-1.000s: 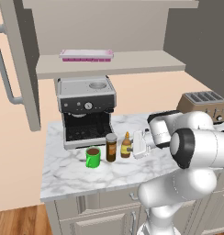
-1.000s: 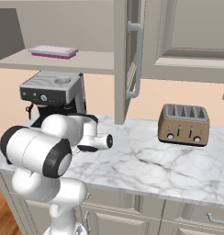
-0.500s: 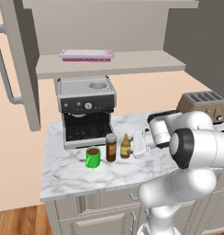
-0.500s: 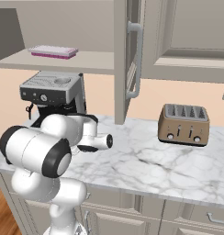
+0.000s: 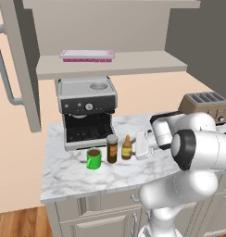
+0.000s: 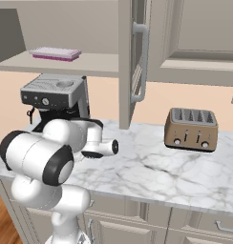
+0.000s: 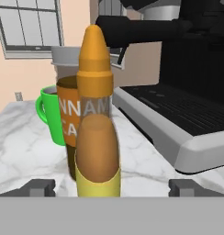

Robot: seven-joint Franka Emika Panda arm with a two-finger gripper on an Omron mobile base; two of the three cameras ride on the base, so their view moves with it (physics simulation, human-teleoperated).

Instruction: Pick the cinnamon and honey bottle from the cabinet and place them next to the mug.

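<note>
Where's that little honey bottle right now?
In the left base view the honey bottle stands on the marble counter, just right of the cinnamon, before the coffee machine.

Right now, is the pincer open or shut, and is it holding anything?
Pincer: open, holding nothing; its tips stand wide on either side of the honey bottle, which sits on the counter beside the cinnamon jar and the mug.

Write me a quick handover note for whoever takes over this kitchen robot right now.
Gripper: open, fingers either side of the honey bottle, not clamping it.
Honey bottle: upright on the counter, right of the cinnamon.
Cinnamon: upright beside the mug, in front of the coffee machine.
Cabinet: door open, a pink tray on its shelf.
Done: both items sit next to the mug.
Left: probably just back the arm away without knocking the bottle.
</note>
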